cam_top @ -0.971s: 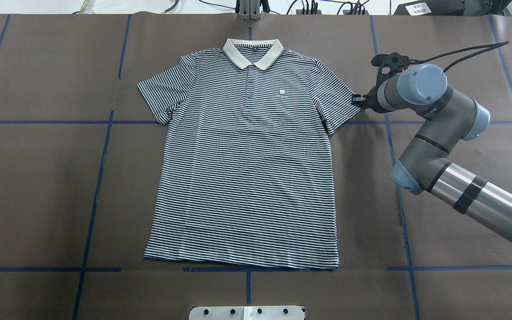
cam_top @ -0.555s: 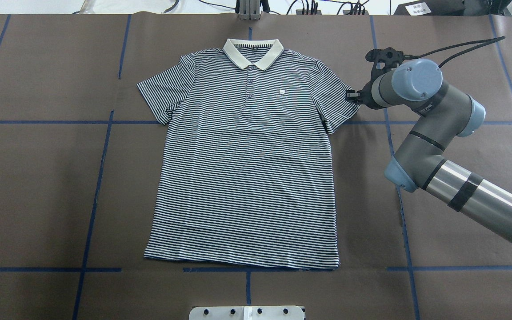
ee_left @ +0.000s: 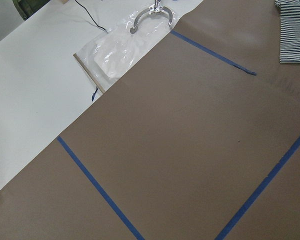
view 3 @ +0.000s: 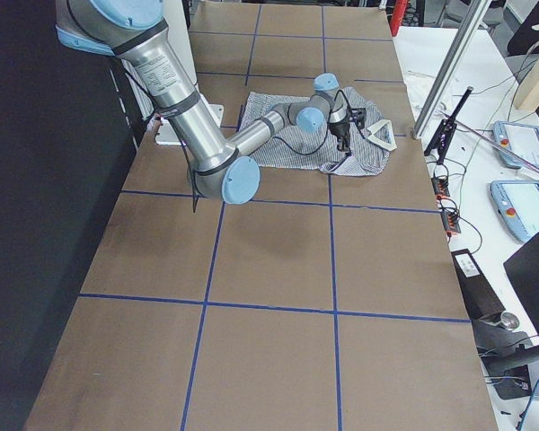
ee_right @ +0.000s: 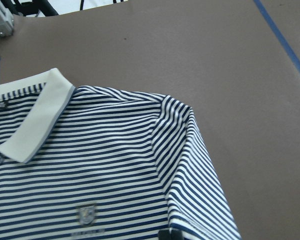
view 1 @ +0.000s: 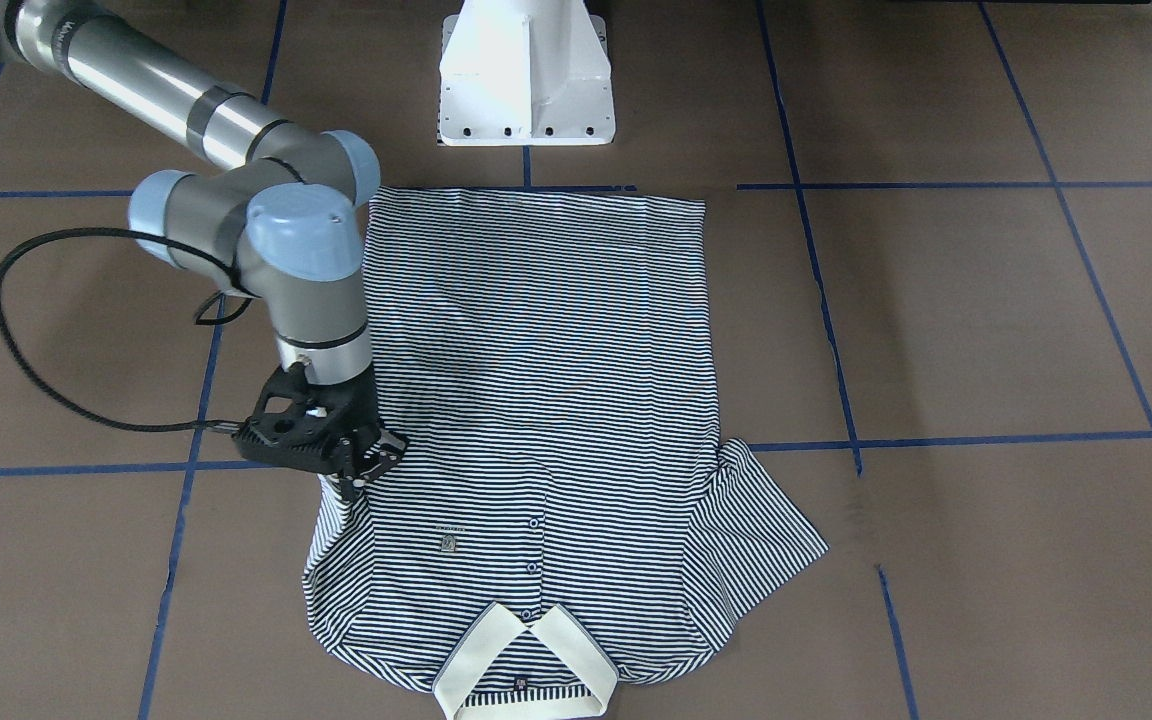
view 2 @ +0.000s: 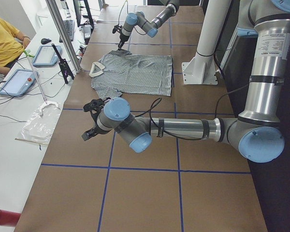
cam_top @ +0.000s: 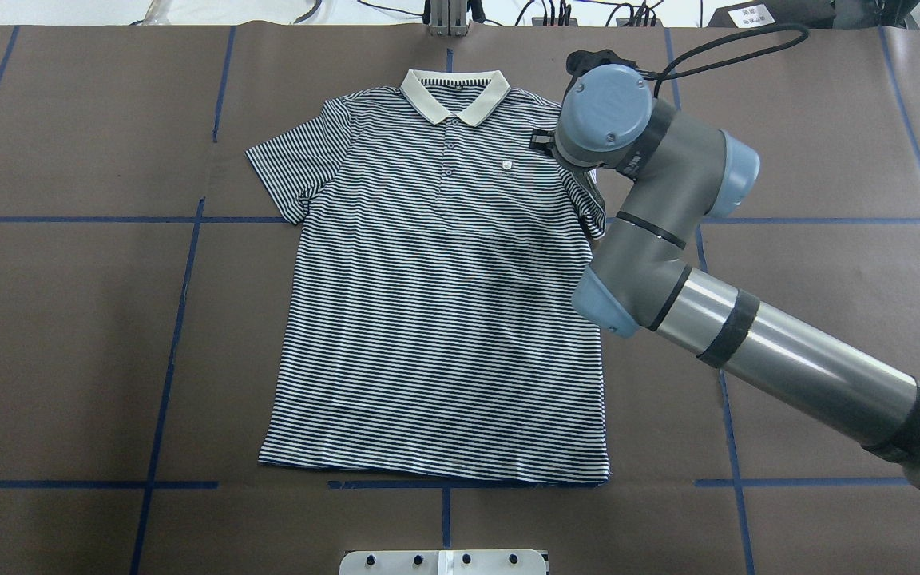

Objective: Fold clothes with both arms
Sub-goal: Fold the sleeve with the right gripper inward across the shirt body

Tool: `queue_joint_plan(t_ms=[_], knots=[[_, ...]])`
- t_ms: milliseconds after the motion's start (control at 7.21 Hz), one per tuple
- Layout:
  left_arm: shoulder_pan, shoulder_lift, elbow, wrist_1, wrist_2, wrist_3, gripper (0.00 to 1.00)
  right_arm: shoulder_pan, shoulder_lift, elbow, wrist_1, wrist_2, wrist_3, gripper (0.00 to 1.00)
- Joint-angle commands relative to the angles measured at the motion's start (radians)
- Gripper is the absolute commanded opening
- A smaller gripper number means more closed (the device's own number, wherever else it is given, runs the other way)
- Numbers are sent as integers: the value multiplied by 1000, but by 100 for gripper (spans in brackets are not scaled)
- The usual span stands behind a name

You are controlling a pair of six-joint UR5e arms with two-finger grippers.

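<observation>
The striped polo shirt (cam_top: pixel 436 319) lies flat, front up, with its cream collar (cam_top: pixel 454 96) at the far side. My right gripper (view 1: pixel 354 482) is shut on the hem of the shirt's sleeve (view 1: pixel 331 545). It holds that hem lifted above the shoulder, so the sleeve (ee_right: pixel 190 165) slopes up to the fingers. In the overhead view the right wrist (cam_top: pixel 605 116) hides the gripper. The other sleeve (cam_top: pixel 284 172) lies spread out. My left gripper (view 2: pixel 90 131) hovers over bare table well away from the shirt (view 2: pixel 135 72); I cannot tell whether it is open or shut.
The white pedestal base (view 1: pixel 526 80) stands behind the shirt's hem. A black cable (view 1: pixel 26 360) loops beside the right arm. A plastic bag (ee_left: pixel 120 45) lies on the white side table. A seated person (view 2: pixel 2 38) and tablets (view 2: pixel 17 79) are past the table's far side.
My right gripper moved from the sleeve's outer edge inward toward the collar. It drew the sleeve hem up and in, so the sleeve no longer lies spread flat.
</observation>
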Motion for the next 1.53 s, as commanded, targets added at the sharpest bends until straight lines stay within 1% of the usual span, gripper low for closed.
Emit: queue_joint_plan(t_ms=[0, 139, 278, 555, 694, 833, 971, 1110, 1249, 1388], knots=[[-1, 0, -2, 0, 0, 0, 100, -59, 103, -93, -20, -73, 95, 0], [-1, 0, -2, 0, 0, 0, 100, -65, 114, -103, -19, -96, 115, 0], [1, 3, -2, 0, 0, 0, 100, -71, 139, -123, -20, -98, 120, 0], [-1, 3, -2, 0, 0, 0, 100, -76, 200, -199, -20, -108, 179, 0], [-1, 5, -3, 0, 0, 0, 100, -80, 214, -216, -22, -109, 222, 56], [-1, 5, -5, 0, 0, 0, 100, -86, 228, -222, -23, -107, 212, 100], [1, 5, -5, 0, 0, 0, 100, -83, 246, -222, -34, -96, 210, 100], [1, -3, -5, -3, 2, -2, 100, -57, 259, -219, -67, -70, 148, 100], [2, -15, 0, -14, 2, -39, 100, 5, 257, -212, -90, 28, 64, 100], [4, -52, -9, -29, 2, -117, 100, 91, 242, -192, -91, 142, -77, 100]])
